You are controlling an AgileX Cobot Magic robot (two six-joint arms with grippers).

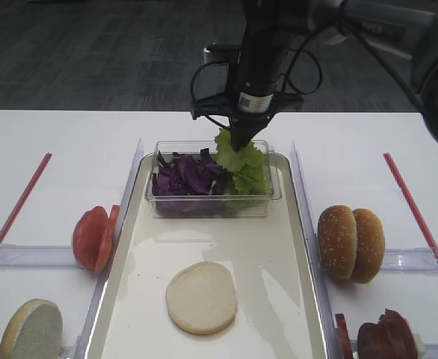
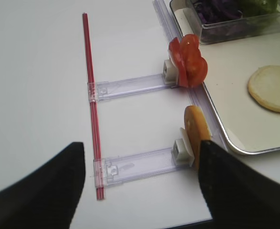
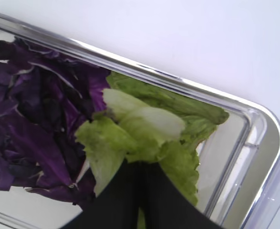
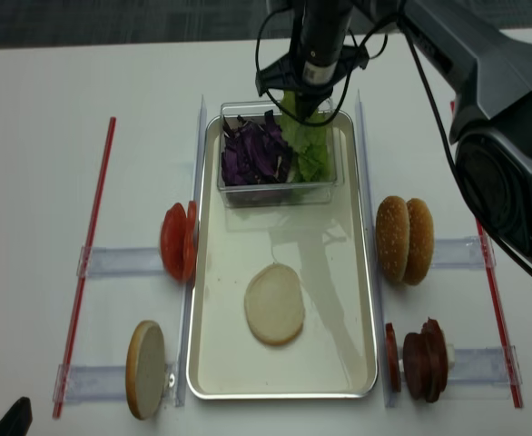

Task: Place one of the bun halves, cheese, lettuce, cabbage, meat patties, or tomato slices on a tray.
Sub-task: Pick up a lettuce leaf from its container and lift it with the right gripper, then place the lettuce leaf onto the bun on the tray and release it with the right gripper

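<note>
White tabletop point(image 1: 47, 142) fills most of both high views, with dark carpet point(image 1: 92, 52) beyond its far edge. Along the middle lies the tray point(image 4: 352, 300), cream-white with a silvery rim, and one pale bun half point(image 4: 274, 303) rests cut face up on its floor. At the tray's far end stands a clear plastic tub point(image 4: 232, 193) holding purple cabbage point(image 4: 252, 156) on the left and lettuce point(image 4: 310, 150) on the right. The right gripper point(image 1: 239, 143) reaches straight down into that tub; the right wrist view shows its dark jaws pinched together on a frilly lettuce leaf, which bunches up above them. Two sesame bun halves point(image 1: 350, 242) stand on edge to the right of the tray, with meat patties point(image 4: 422, 348) nearer the camera. Tomato slices point(image 1: 93, 238) and another bun half point(image 1: 31, 330) stand on the left. The left gripper point(image 2: 140, 186) hovers over bare table beside the tray, its dark fingers point(image 2: 235, 191) spread wide, gripping nothing. Red strips point(image 4: 89, 259) run along both outer sides.
</note>
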